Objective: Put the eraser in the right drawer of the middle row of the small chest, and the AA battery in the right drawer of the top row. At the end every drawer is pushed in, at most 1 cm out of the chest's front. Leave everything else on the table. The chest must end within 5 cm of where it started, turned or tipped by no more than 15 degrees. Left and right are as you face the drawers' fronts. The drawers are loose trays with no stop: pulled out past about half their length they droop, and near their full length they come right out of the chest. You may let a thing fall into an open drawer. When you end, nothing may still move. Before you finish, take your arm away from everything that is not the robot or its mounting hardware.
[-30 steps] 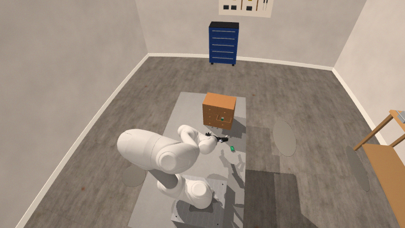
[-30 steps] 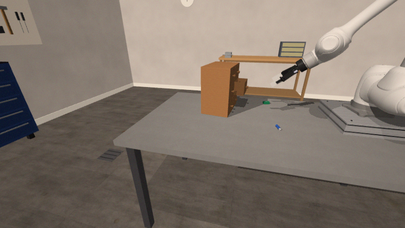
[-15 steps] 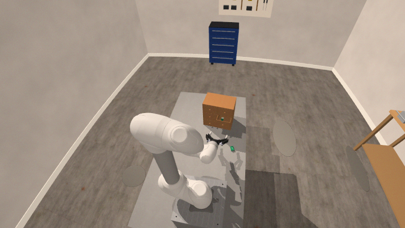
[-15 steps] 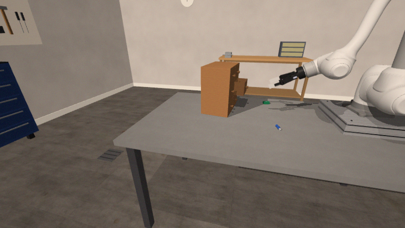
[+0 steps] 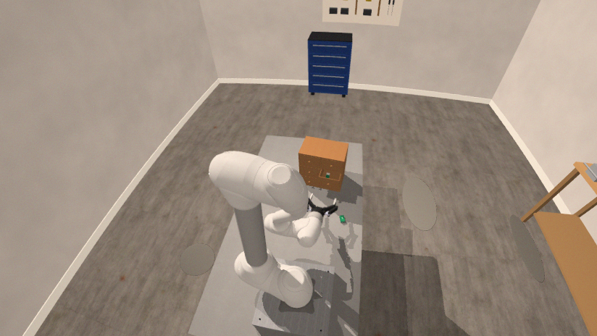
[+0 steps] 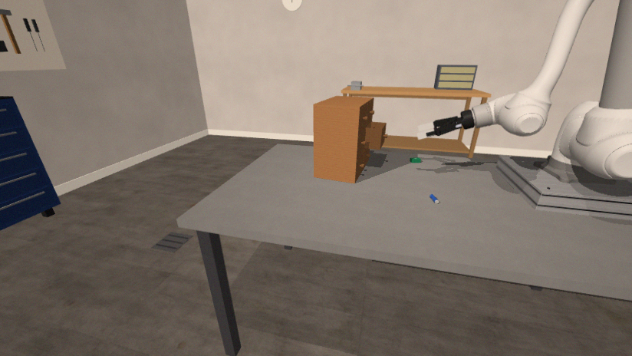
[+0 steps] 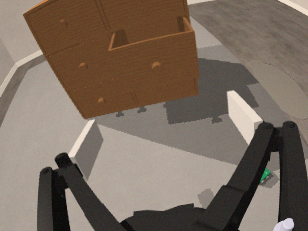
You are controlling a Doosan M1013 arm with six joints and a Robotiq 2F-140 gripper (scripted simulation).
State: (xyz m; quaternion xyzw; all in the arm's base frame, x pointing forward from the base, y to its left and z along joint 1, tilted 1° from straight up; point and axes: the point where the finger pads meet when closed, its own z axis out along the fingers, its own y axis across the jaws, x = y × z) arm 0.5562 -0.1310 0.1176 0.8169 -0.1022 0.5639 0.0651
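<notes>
The small wooden chest (image 5: 323, 157) stands on the grey table, also in the side view (image 6: 342, 137) and the wrist view (image 7: 116, 34). Its middle-row right drawer (image 5: 330, 177) is pulled out partway (image 6: 378, 134) (image 7: 154, 43); a small white-and-green thing (image 5: 327, 174) lies inside, likely the eraser. The other drawers look pushed in. The blue AA battery (image 6: 434, 199) lies on the table, apart from the chest. My gripper (image 5: 322, 200) (image 6: 427, 129) (image 7: 162, 117) is open and empty, held above the table in front of the open drawer, pointing at the chest.
A small green object (image 5: 342, 219) (image 6: 414, 159) (image 7: 266, 176) lies on the table to the right of my gripper. The arm's base plate (image 6: 570, 187) sits at the table's near end. A wooden shelf (image 6: 416, 117) stands beyond the table.
</notes>
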